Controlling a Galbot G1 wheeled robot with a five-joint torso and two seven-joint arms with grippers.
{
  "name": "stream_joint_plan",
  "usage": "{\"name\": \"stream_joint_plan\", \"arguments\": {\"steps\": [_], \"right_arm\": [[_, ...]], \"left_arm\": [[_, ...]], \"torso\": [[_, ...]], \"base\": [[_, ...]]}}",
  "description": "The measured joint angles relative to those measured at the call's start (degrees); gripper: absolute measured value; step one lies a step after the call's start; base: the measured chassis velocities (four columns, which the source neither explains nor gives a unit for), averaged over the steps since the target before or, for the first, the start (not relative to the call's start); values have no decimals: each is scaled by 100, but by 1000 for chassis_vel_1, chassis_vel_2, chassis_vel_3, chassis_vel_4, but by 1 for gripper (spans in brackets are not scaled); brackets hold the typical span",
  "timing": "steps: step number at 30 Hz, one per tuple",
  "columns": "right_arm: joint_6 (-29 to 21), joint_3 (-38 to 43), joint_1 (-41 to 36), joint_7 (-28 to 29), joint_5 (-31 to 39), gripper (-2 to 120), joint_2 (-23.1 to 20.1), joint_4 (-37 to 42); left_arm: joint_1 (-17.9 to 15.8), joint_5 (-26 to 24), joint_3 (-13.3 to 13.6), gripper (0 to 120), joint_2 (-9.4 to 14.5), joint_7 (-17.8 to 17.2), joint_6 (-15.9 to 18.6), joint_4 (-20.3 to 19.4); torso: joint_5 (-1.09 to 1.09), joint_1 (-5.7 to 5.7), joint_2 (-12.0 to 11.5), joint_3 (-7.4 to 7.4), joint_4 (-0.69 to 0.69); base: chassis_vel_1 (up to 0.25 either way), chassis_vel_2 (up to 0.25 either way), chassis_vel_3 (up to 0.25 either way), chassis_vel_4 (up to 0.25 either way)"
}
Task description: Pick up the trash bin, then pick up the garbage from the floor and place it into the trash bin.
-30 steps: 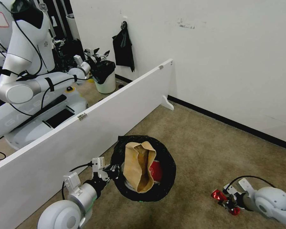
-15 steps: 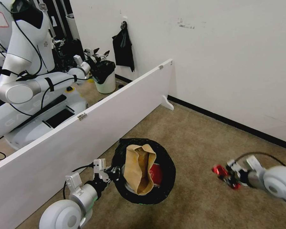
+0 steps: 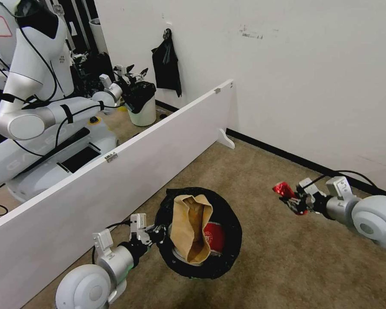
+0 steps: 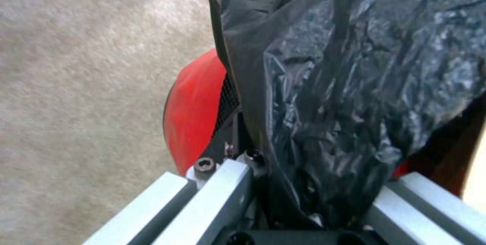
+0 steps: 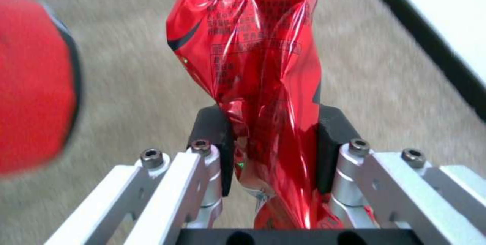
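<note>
Carpet (image 3: 287,266): right gripper (image 3: 292,199) clamps red can (image 3: 284,189), long axis toward far end of partition.

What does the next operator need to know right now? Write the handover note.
Left claw: shut on the rim of the trash bin, carrying it off the carpet beside the white partition.
Right claw: shut on a crumpled red can, held in the air to the right of the bin, not yet over its mouth.
In the bin: a tan paper bag and something red with white print under it.
Done: bin picked up, can picked up.
Left: bring the can over the bin and release it. No other litter lies on the carpet in the head view.
</note>
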Motion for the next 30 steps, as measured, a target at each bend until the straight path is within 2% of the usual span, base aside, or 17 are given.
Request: {"name": "stream_joint_plan", "arguments": {"steps": [10, 23, 30], "right_arm": [[217, 151, -36, 174, 31, 28, 142, 681], [479, -39, 98, 121, 37, 28, 227, 965], [685, 18, 25, -191, -74, 28, 179, 1011]], "left_arm": [[-115, -380, 247, 0, -12, -183, 40, 102], [-179, -559, 282, 0, -88, -250, 46, 196], [-190, -675, 243, 0, -125, -256, 45, 242]], "torso": [[0, 0, 0, -1, 0], [0, 0, 0, -1, 0], [1, 0, 0, -1, 1]], "base": [[0, 0, 0, 0], [0, 0, 0, 0], [0, 0, 0, 0]]}}
